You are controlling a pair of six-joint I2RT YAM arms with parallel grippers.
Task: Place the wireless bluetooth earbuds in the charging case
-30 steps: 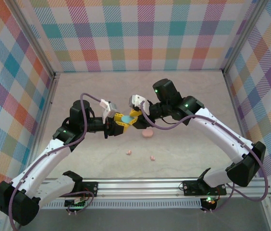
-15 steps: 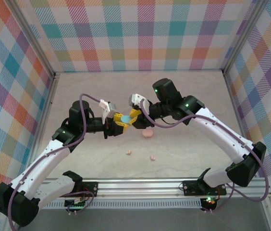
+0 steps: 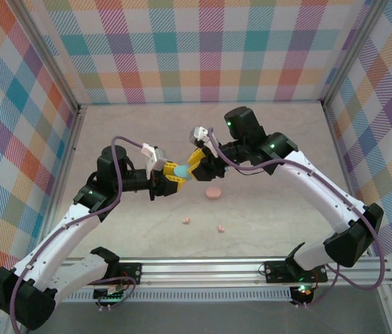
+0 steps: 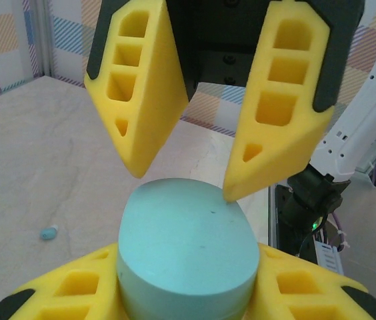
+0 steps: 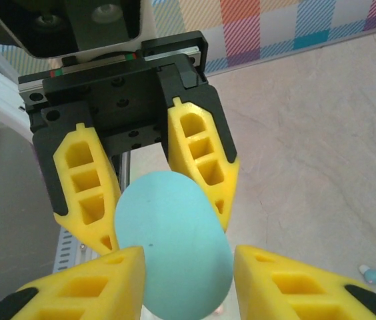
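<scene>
A round light-blue charging case point(image 3: 182, 171) hangs above the table with its lid closed, and my left gripper point(image 3: 172, 178) is shut on its sides point(image 4: 187, 257). My right gripper point(image 3: 199, 165) faces it from the other side. Its yellow fingers point(image 4: 278, 140) stand apart over the case's far edge point(image 5: 175, 247), and one tip touches the top face while a thin gap shows at the other finger point(image 5: 288, 283). Two small blue earbuds lie on the table; each wrist view point(image 5: 373, 274) shows a different one. Two tiny pink earbuds point(image 3: 187, 220) point(image 3: 219, 228) rest nearer the arm bases.
A round pink case point(image 3: 213, 193) sits on the table just below the right gripper. Plaid walls point(image 3: 196, 49) close the table in on three sides, and a metal rail point(image 3: 203, 268) runs along the near edge.
The right gripper has risen a little but is still at the blue case. The left gripper still holds the blue case in nearly the same spot.
</scene>
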